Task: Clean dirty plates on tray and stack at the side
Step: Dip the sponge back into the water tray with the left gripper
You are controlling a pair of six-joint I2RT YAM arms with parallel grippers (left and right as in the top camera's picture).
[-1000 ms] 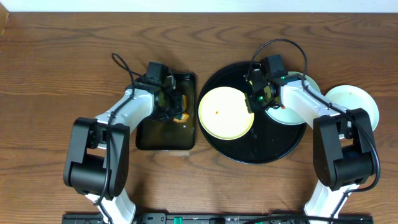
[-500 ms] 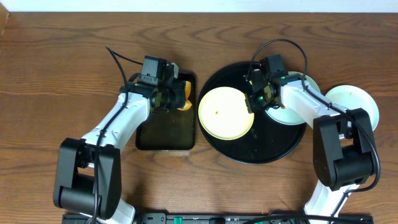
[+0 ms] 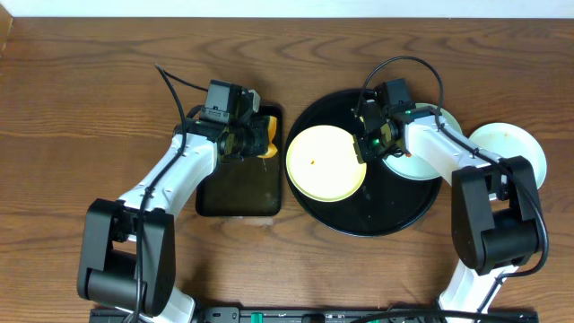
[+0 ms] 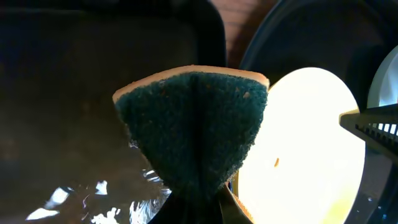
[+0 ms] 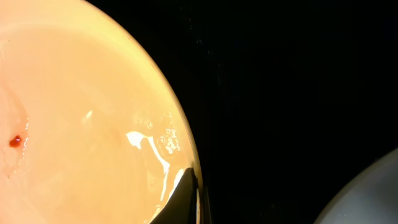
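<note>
Right arm covers most of one plate; seemingly blue-white

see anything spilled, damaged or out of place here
Nothing looks spilled or broken. One blemish is a small orange-red speck near the centre of the yellow plate, on the round black tray. The sponge in the left gripper is folded double, which looks like the grip, not damage.

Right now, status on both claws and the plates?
Left claw shut on sponge, over small tray. Right claw shut on rim of yellow plate. Plate on round tray, red speck showing.
</note>
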